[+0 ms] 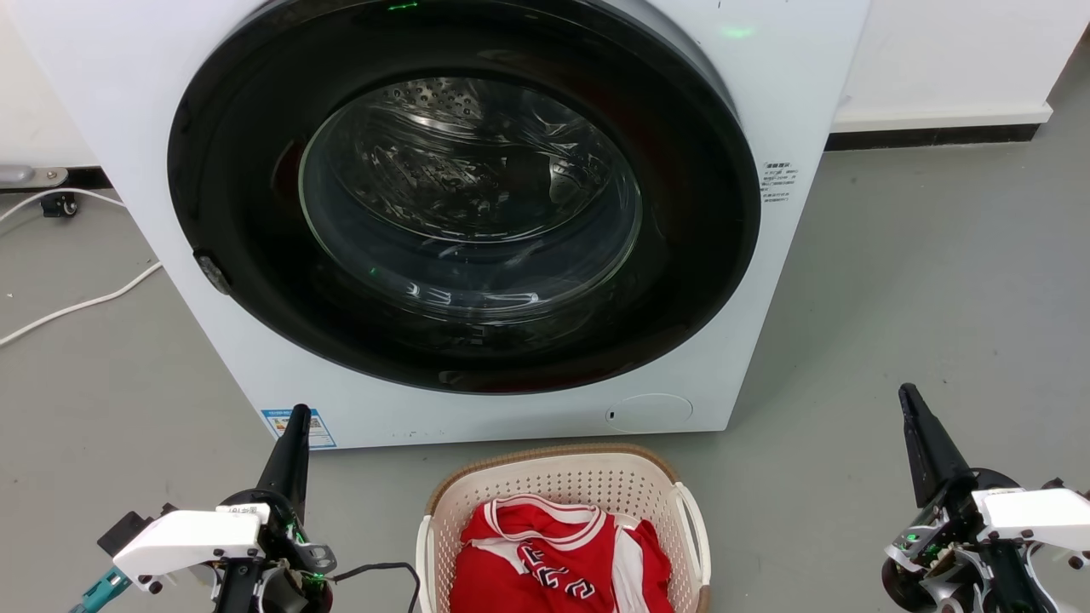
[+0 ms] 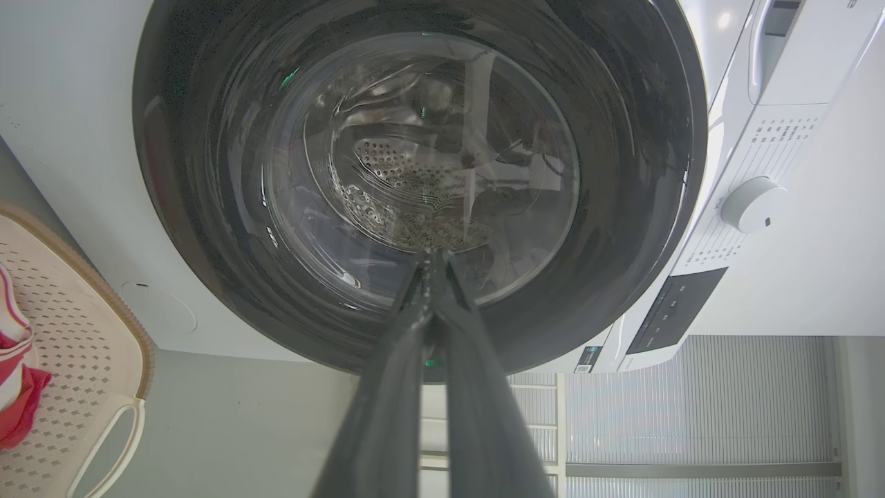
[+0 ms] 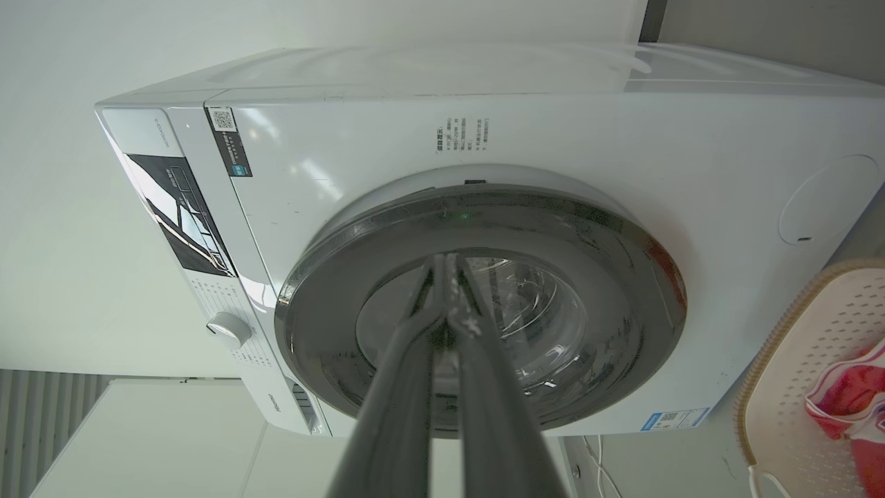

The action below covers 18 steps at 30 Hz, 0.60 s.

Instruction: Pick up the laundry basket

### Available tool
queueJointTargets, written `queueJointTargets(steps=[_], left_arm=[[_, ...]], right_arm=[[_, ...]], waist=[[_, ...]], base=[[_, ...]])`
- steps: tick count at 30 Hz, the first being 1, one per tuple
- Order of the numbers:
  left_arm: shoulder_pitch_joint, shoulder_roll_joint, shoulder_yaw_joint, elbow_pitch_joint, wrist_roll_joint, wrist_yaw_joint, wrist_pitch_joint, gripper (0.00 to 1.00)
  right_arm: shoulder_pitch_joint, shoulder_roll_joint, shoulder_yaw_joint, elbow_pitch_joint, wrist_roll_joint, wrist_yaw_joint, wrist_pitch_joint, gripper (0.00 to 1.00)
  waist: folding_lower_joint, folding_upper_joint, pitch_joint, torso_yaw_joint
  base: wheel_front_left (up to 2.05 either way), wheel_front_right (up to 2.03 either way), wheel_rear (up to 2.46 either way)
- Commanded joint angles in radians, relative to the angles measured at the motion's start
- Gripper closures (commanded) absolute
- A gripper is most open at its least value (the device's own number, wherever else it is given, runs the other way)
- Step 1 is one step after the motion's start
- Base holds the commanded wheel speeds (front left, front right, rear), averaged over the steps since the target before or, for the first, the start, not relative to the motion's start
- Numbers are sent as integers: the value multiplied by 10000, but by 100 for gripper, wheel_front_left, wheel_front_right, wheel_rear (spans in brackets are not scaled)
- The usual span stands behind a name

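Note:
The laundry basket (image 1: 558, 485), cream-white and perforated with a brown woven-look rim and white side handles, stands on the grey floor in front of the washing machine, cut off by the head view's bottom edge. A red and white shirt (image 1: 553, 558) lies in it. The basket's corner also appears in the left wrist view (image 2: 76, 346) and the right wrist view (image 3: 802, 360). My left gripper (image 1: 298, 417) is shut and empty, left of the basket and apart from it. My right gripper (image 1: 907, 396) is shut and empty, well to the basket's right.
A white front-loading washing machine (image 1: 783, 102) with a dark round door, shut, fills the space just behind the basket. White cables (image 1: 77, 302) lie on the floor at the left. Bare grey floor (image 1: 937, 281) stretches to the right.

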Motion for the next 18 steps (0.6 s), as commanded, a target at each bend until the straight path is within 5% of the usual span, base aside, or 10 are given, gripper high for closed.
queueJointTargets(steps=[1, 18], left_arm=[[-79, 12, 24, 7, -13, -46, 21, 100], [-79, 12, 23, 6, -14, -46, 21, 100]], right_arm=[[-108, 10, -15, 7, 10, 0, 20, 100], [-109, 13, -16, 7, 8, 0, 23, 100]], waist=[[0, 0, 0, 0], [0, 0, 0, 0]], base=[[0, 0, 0], [0, 0, 0]])
